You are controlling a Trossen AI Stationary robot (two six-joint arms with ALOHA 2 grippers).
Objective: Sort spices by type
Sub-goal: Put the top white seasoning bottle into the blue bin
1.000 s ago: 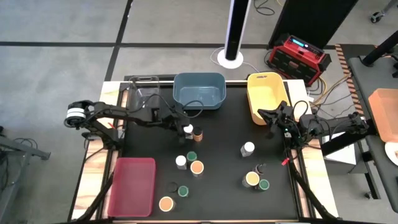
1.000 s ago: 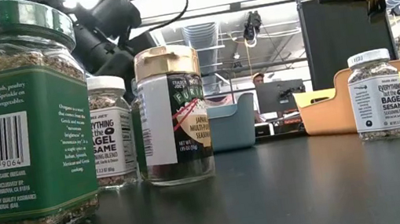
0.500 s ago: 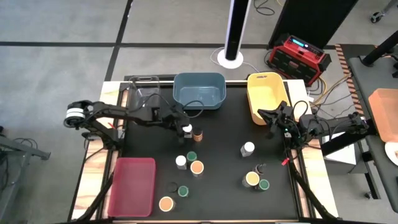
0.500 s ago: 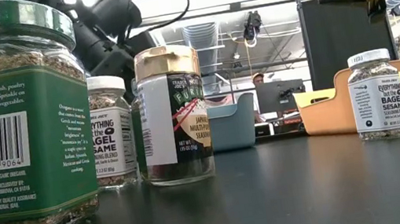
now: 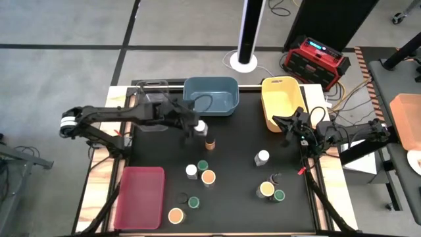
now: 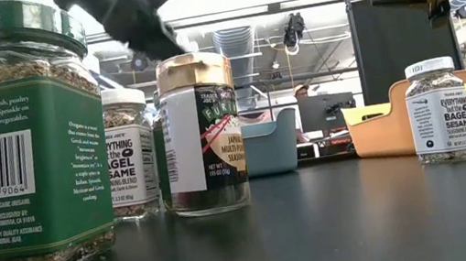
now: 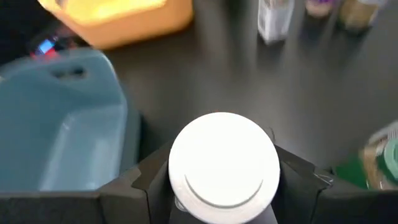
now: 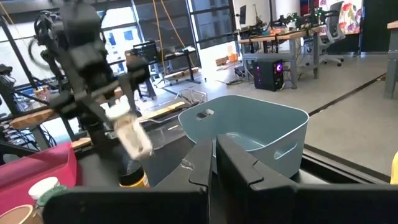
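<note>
My left gripper (image 5: 197,126) is shut on a white-lidded spice jar (image 7: 224,165), raised above the table's middle, in front of the blue bin (image 5: 210,96). A brown-lidded jar (image 5: 210,141) stands just below it. Several more spice jars with white, green and orange lids stand upright on the black table (image 5: 237,210), among them one white-lidded jar (image 5: 262,157) toward the right. My right gripper (image 8: 212,163) is shut on nothing, level at the table's right edge by the yellow bin (image 5: 283,102). My left gripper pinches the jar between its two fingers (image 7: 140,183), one on each side just under the white lid (image 7: 177,171). The fingers slant down from the table's left. The jar (image 8: 130,134) is lifted clear of the table and tilted.
A red bin (image 5: 139,196) lies at the near left and a clear bin (image 5: 150,105) at the far left. In the low view a big green-labelled jar (image 6: 27,143) and a brown jar (image 6: 203,135) stand close to the camera.
My left gripper has gone up with the white-lidded jar. The jar stood on the table beside the brown-lidded jar. Now it hangs clear of the table, tipped, a little nearer the blue bin.
</note>
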